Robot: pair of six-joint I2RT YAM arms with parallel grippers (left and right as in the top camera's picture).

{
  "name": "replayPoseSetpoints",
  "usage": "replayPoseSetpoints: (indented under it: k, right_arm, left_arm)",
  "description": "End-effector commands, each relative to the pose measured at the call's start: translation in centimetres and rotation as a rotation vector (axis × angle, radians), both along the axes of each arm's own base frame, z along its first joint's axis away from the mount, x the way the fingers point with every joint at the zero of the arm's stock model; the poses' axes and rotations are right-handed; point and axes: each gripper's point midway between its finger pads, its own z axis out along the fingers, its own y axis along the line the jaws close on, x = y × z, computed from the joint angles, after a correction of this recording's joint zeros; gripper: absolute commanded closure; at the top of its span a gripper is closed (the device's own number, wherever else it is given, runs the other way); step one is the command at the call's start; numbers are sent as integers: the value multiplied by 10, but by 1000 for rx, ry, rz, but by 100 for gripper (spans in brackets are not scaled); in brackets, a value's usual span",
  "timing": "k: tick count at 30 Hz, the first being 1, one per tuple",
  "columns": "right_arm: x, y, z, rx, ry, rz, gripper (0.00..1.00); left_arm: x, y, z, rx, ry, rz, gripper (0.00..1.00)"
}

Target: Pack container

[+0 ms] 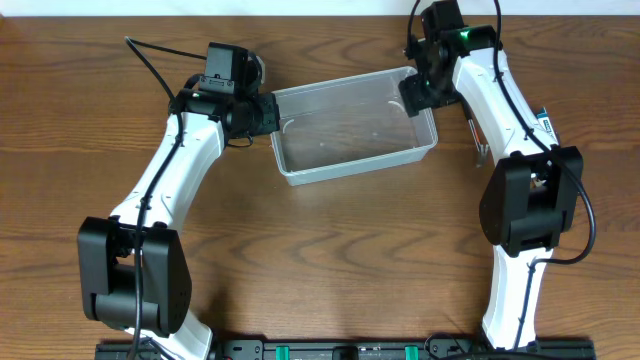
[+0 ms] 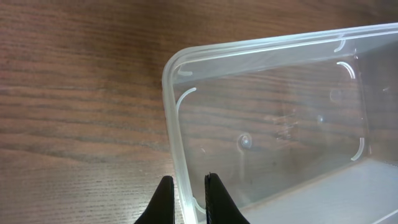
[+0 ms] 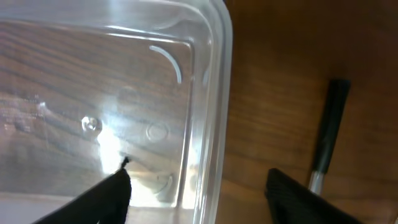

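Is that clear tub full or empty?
Empty. The tub holds no items; the wooden table shows plainly through its bare bottom.

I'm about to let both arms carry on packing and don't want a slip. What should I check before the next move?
1. Container is empty, with room to pack: ok.
2. Left gripper pinches the container's short wall, one finger on each side of the rim: ok.
3. Right gripper has a hold: not ok. Its jaws stand wide open astride the opposite wall.
4. Black-handled tool is packed: not ok. It lies on the table outside the container.
5. What kind of tool it is: cannot tell, since its working end is too small in view to be sure.
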Motion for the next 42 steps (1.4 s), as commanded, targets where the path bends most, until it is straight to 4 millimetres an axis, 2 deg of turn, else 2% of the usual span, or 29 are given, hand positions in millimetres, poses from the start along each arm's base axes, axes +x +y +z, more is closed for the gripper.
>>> replayPoseSetpoints:
  k: [1, 2, 3, 6, 12, 13, 16, 19, 25, 35, 42]
  right_arm:
    - [0, 7, 9, 16, -21, 43, 55]
    - [1, 9, 10, 27, -24, 45, 63]
    - [2, 10, 12, 37, -27, 48, 66]
    - [8, 13, 23, 47, -58, 50, 60]
    - [26, 15, 54, 61, -146, 49, 59]
    - [28, 15, 58, 64, -157, 49, 62]
    - [29, 16, 68, 67, -169, 50, 82]
    - [19, 17, 67, 61, -129, 55, 99]
    - [-8, 23, 59, 46, -26, 76, 99]
    - [-44, 59, 53, 64, 88, 160, 99]
    - [-69, 57, 49, 45, 188, 117, 99]
  left_arm:
    - [8, 2, 2, 14, -20, -8, 93]
    - [8, 2, 2, 14, -20, -8, 93]
    - [8, 2, 2, 14, -20, -8, 93]
    - [8, 2, 2, 14, -20, -8, 93]
    - [7, 2, 2, 15, -14, -8, 93]
    - [7, 2, 2, 16, -13, -8, 93]
    - [5, 3, 1, 17, -6, -8, 93]
    - [4, 3, 0, 18, 2, -8, 93]
    - [2, 3, -1, 19, 9, -8, 93]
    - [0, 4, -3, 22, 21, -8, 93]
    - [1, 9, -4, 49, 19, 7, 93]
